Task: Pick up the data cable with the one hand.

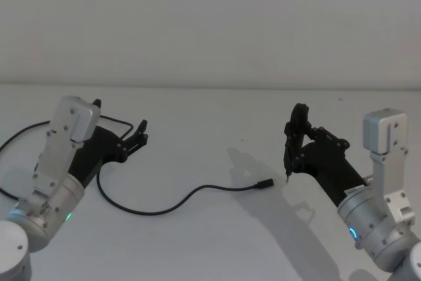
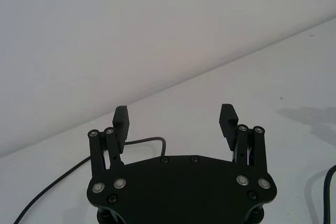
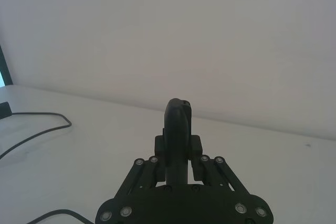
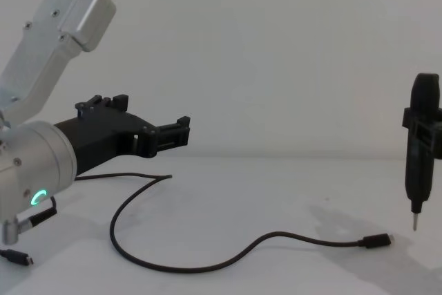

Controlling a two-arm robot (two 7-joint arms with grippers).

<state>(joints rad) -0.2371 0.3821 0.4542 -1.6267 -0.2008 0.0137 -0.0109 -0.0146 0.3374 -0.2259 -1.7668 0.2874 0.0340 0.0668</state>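
Observation:
The data cable [image 1: 164,208] lies on the white table as a thin black cord, looping from under my left arm toward the centre. Its small plug [image 1: 265,184] with a short metal tip rests flat, also seen from the side as the plug [image 4: 376,241]. My left gripper [image 1: 140,133] hovers open and empty above the cable's far bend, its fingers [image 2: 122,121] spread wide apart. My right gripper [image 1: 294,143] is shut on a black pen-like tool [image 4: 423,150], held upright with its tip just right of the plug.
A pale wall runs close behind the table. Another small plug end [image 4: 17,257] lies at the near left beside my left arm's base. More black cord [image 3: 42,116] curves along the far left of the table.

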